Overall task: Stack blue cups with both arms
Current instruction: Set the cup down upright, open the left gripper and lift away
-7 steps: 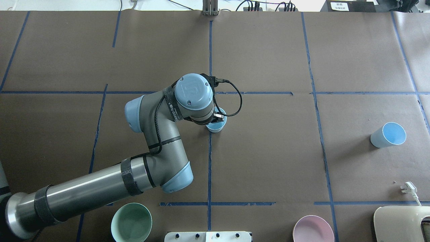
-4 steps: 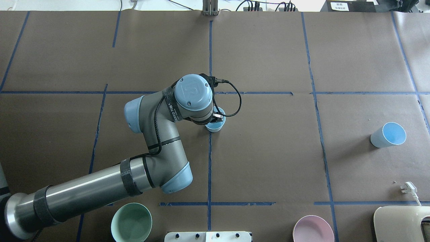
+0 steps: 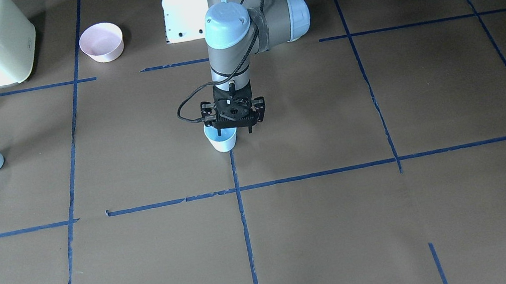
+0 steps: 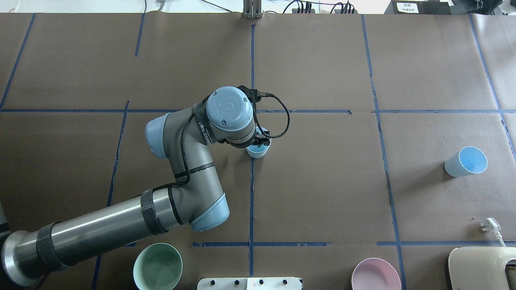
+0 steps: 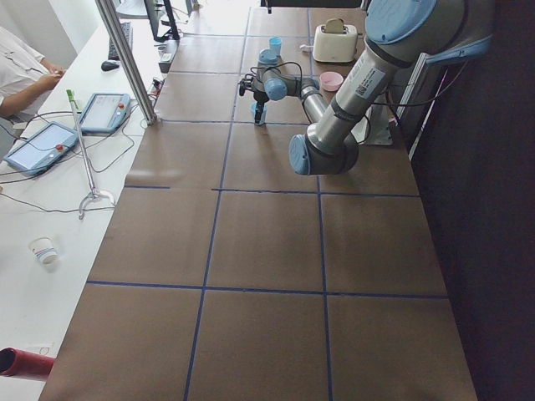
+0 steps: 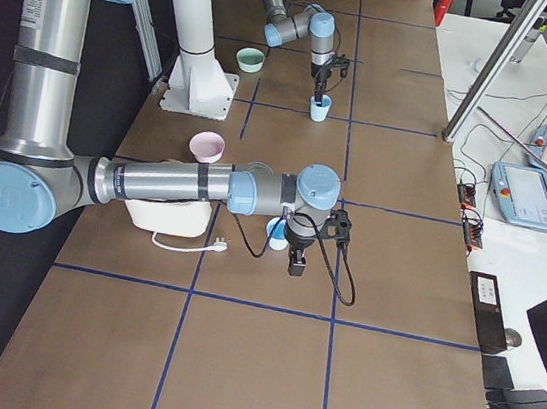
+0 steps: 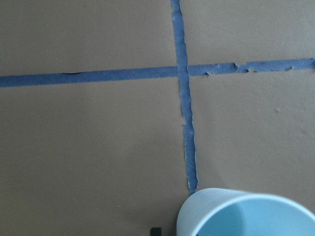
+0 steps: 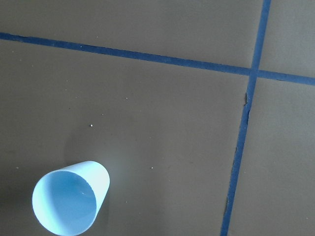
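One blue cup [image 3: 223, 144] stands upright at the table's middle, on a tape line; it also shows in the overhead view [image 4: 257, 152] and the left wrist view [image 7: 246, 216]. My left gripper [image 3: 234, 131] points straight down over it, open, its jaws astride one wall of the cup; the overhead view hides most of it under the wrist. The second blue cup [image 4: 465, 162] stands far to my right and shows in the right wrist view [image 8: 69, 204]. My right gripper [image 6: 296, 266] shows only in the exterior right view, beside that cup [image 6: 275, 233]; it is open.
A mint-green bowl [image 4: 157, 266] and a pink bowl [image 4: 375, 274] sit near the robot's base [image 4: 250, 283]. A cream toaster [image 4: 481, 268] with a loose plug [image 4: 491, 225] is at the near right corner. Blue tape lines cross the brown table [image 4: 322, 181].
My left wrist has shifted slightly to the left over the middle cup. The cup has barely moved. The cup on the right has not moved.
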Action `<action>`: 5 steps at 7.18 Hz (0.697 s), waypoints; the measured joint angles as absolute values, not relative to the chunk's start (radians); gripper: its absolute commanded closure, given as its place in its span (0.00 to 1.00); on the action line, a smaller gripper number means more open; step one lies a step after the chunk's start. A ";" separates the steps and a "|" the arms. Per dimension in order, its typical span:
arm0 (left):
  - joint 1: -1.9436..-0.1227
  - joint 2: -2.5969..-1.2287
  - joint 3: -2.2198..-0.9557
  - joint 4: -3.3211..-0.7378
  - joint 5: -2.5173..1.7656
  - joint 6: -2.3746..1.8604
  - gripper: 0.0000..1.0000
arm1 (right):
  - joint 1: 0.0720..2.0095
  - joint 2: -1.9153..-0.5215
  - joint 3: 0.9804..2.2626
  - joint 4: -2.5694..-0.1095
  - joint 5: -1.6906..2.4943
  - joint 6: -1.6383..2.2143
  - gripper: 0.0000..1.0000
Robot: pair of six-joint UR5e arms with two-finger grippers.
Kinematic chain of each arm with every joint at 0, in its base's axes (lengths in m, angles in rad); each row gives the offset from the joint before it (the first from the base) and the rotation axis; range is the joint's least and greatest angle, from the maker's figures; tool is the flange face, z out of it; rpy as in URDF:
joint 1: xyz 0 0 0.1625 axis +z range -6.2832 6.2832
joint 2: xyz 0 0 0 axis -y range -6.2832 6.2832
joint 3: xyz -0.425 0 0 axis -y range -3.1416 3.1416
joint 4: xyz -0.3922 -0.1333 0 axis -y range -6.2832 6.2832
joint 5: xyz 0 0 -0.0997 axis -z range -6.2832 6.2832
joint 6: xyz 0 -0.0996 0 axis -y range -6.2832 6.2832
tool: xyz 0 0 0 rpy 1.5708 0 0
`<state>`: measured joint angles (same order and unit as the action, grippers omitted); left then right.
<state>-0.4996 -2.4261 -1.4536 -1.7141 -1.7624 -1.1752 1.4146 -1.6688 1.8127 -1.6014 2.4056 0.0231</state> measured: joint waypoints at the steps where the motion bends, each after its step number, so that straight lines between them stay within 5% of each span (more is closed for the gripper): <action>1: -0.521 -2.421 -1.510 -1.685 -1.765 -1.175 0.00 | 1.400 -1.671 1.813 -1.576 2.418 0.029 0.00; 5: -0.706 -2.283 -1.860 -1.499 -1.868 -1.126 0.00 | 1.289 -1.700 1.811 -1.458 2.421 0.251 0.00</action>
